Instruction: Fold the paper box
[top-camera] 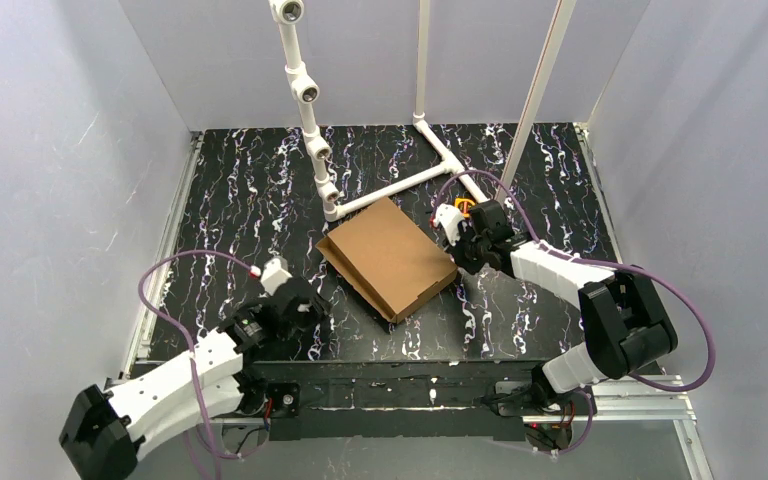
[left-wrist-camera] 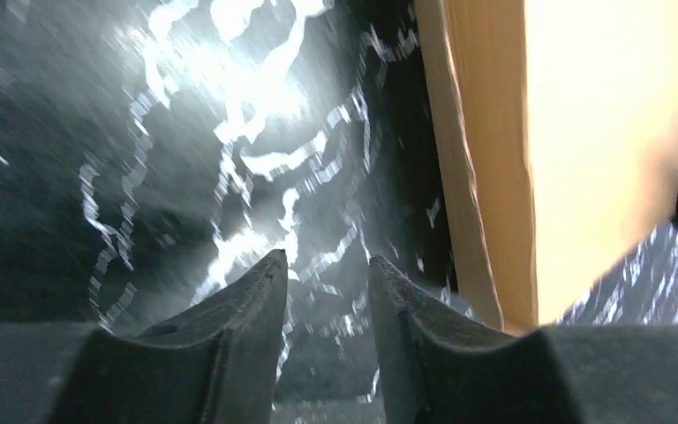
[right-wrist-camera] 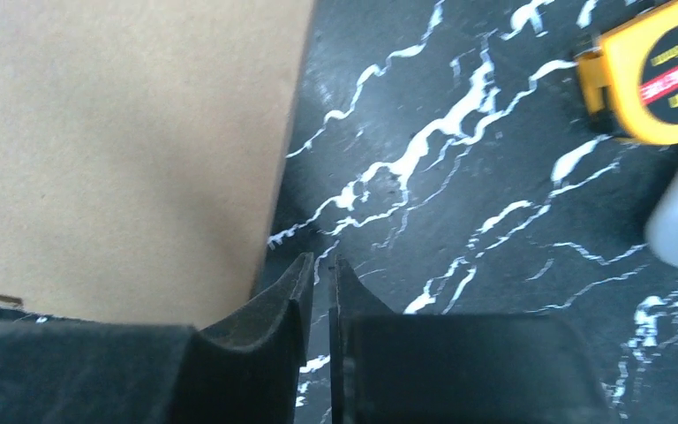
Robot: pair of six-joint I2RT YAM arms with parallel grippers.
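Note:
The paper box (top-camera: 390, 257) is a flat brown cardboard mailer lying with its lid down but its left flap still sticking out, on the black marbled table, mid-table. My left gripper (top-camera: 312, 305) sits to its left, apart from it, with its fingers a little open and empty; in the left wrist view (left-wrist-camera: 325, 265) the box (left-wrist-camera: 574, 150) shows at the upper right. My right gripper (top-camera: 460, 252) is beside the box's right edge, jaws nearly closed on nothing; in the right wrist view (right-wrist-camera: 320, 263) the box (right-wrist-camera: 124, 141) fills the upper left.
A white PVC pipe frame (top-camera: 400, 180) stands just behind the box. A yellow tape measure (right-wrist-camera: 653, 71) lies by the right gripper, also in the top view (top-camera: 463, 206). White walls enclose the table on three sides.

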